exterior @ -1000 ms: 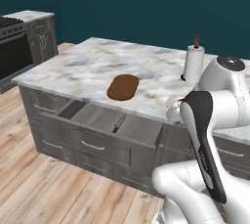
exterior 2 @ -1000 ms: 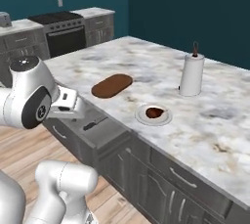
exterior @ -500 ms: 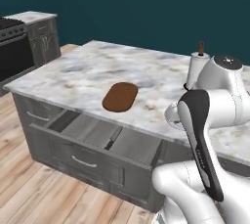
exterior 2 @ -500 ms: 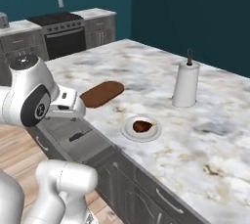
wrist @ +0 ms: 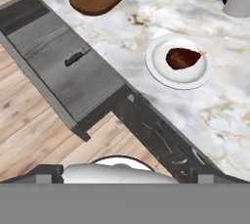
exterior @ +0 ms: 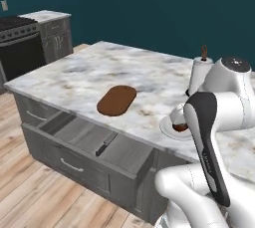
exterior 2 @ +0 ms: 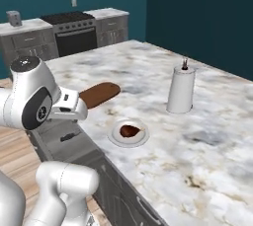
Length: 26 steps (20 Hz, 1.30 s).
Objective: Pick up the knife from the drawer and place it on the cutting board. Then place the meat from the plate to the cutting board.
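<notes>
Grey wood-grain drawer (exterior: 99,145) stands pulled out, the knife (exterior: 105,145) lying inside; white plate (wrist: 161,69) holds the meat (wrist: 181,57) beside the bare cutting board (exterior: 117,99); gripper jaws spread wide, empty

No readable text, labels, brands, numbers or signs anywhere except the name FRANKA on the robot arm.

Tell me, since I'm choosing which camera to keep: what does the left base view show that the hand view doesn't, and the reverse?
Left base view alone: the stove far left and the drawer's front handle. Hand view alone: the meat in plain sight from above; from the left base the arm covers much of the plate. Both: the open drawer with the knife inside, the cutting board, the plate, the paper towel roll.
</notes>
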Available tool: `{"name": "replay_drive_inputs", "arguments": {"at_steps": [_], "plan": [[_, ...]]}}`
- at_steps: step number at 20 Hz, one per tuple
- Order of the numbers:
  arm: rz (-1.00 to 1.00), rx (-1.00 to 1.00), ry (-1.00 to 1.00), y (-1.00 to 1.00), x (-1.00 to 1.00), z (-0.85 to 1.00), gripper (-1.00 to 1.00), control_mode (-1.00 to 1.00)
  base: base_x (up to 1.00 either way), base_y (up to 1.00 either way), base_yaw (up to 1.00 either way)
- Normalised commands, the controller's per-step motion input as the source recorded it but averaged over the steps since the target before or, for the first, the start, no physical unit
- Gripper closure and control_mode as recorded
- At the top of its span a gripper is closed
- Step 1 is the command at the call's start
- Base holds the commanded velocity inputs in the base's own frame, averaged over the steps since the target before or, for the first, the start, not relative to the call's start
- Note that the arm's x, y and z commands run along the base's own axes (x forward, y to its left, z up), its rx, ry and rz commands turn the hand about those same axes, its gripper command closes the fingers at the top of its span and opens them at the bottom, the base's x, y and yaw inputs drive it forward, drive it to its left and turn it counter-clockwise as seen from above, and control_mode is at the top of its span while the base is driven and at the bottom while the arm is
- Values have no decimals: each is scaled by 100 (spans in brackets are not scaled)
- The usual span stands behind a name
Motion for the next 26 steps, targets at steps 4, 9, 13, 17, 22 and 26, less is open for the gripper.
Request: {"name": "replay_drive_inputs", "arguments": {"at_steps": [4,9,13,17,22,26], "plan": [[0,0,0,0,0,0,-100,100,53,-5,23],[0,0,0,0,0,0,-100,100,45,-3,24],[0,0,0,0,0,0,-100,100,23,9,27],[0,0,0,0,0,0,-100,100,31,0,26],[0,0,0,0,0,0,-100,100,41,0,13],[0,0,0,0,0,0,-100,100,68,25,-1]]}}
